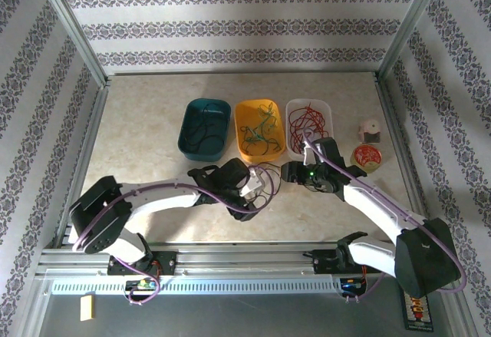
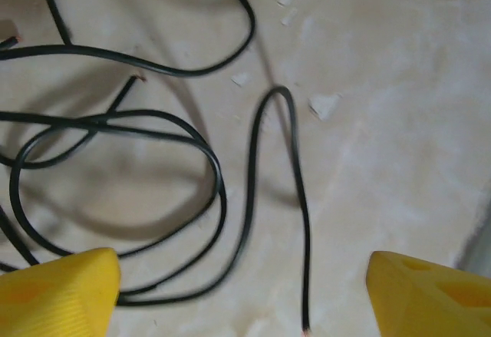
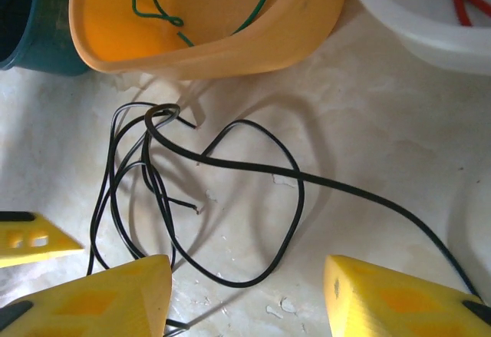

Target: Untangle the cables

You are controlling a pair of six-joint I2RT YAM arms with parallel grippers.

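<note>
Black cables [image 2: 215, 191] sprawl loose between the spread left fingers [image 2: 57, 291].

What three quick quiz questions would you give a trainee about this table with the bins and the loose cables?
1. True or false: the orange bin holds red wires.
2. The loose cables on the table are: A red, B black, C green.
3. Left gripper and right gripper: open or shut?
Key: 1 false, it holds green wires; 2 B; 3 both open.
</note>
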